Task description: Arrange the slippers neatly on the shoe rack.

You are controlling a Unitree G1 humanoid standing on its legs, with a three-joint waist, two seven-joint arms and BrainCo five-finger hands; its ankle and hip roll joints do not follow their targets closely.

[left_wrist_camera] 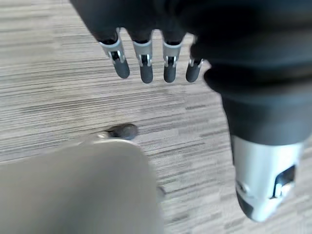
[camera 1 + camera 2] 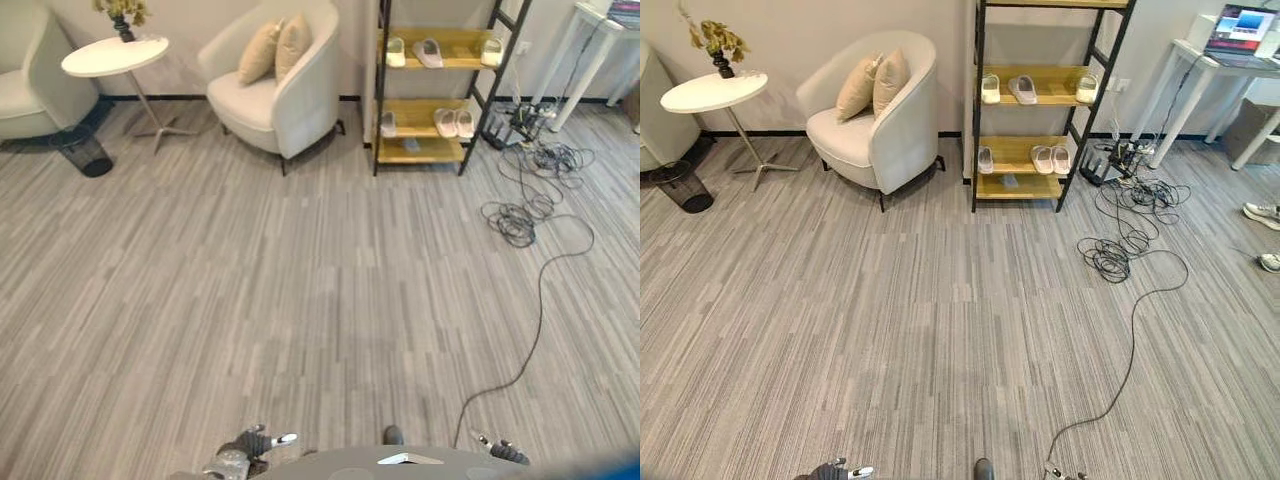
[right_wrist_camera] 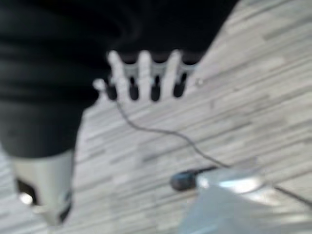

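A black-framed shoe rack with wooden shelves stands against the far wall. Pale slippers lie on its upper shelf, spread apart, and a close pair plus a single one lie on the lower shelf. My left hand hangs low at the near edge of the floor, fingers straight and holding nothing. My right hand also hangs low, its fingers relaxed and empty. Both hands are far from the rack.
A cream armchair with two cushions stands left of the rack. A round white side table and a dark waste basket are at far left. Coiled cables lie on the floor right of the rack, by a white desk.
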